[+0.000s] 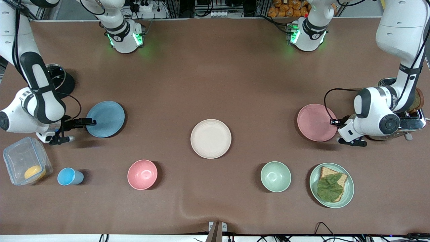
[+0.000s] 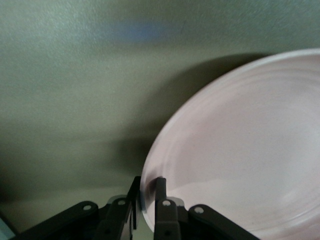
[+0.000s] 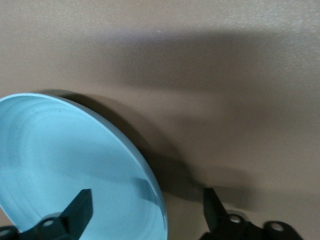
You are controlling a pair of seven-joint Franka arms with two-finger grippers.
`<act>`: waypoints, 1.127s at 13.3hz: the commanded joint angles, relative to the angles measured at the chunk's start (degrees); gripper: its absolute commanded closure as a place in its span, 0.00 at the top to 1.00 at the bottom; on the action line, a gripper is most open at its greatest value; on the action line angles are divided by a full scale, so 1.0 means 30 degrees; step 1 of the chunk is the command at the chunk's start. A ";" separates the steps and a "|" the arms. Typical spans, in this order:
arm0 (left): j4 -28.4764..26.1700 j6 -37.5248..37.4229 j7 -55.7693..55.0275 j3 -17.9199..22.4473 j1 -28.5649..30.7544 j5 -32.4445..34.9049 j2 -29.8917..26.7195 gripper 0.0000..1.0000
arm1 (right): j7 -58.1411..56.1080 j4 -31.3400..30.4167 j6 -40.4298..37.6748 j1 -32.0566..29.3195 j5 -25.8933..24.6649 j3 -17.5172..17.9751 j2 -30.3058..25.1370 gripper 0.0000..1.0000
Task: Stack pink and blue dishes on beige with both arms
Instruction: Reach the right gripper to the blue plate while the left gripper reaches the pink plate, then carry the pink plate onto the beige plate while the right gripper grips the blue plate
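The pastel pink plate (image 1: pixel 315 122) lies toward the left arm's end of the table. My left gripper (image 1: pixel 333 122) is shut on its rim; in the left wrist view the pink plate (image 2: pixel 240 150) has its edge pinched in the left gripper (image 2: pixel 147 186). The light blue plate (image 1: pixel 106 119) lies toward the right arm's end. My right gripper (image 1: pixel 90 122) is at its rim and open. In the right wrist view the right gripper (image 3: pixel 147 200) straddles the rim of the blue plate (image 3: pixel 65 155), one finger over the plate and one outside it. The beige plate (image 1: pixel 211 138) sits bare at mid-table between them.
Nearer the front camera stand a blue cup (image 1: pixel 69 176), a pink bowl (image 1: pixel 142 174), a green bowl (image 1: pixel 275 176) and a green plate (image 1: pixel 314 178) with bread and lettuce. A clear container (image 1: pixel 25 163) and a black pot (image 1: pixel 60 80) flank the right arm. A toaster (image 1: pixel 411 117) is beside the left arm.
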 commanded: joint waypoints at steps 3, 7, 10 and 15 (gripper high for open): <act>0.3937 -0.5199 0.0235 -0.0679 -0.0169 -0.1917 -0.0176 0.00 | -0.0350 0.0297 -0.0297 0.0280 0.0452 0.0053 0.0151 0.00; 0.6112 -0.6822 0.0147 -0.1910 -0.0287 -0.4575 -0.0146 0.00 | -0.0058 0.1114 -0.1081 0.0428 0.0452 0.0053 0.0121 0.00; 0.7226 -0.6882 -0.0495 -0.2965 -0.0694 -0.8035 0.0349 0.00 | 0.0294 0.2316 -0.3371 0.0486 0.0422 0.0053 0.0121 0.00; 0.9806 -0.4256 -0.4824 -0.2968 -0.5316 -0.8454 0.2984 0.00 | 0.0354 0.2728 -0.3754 0.0457 0.0364 0.0053 0.0034 0.00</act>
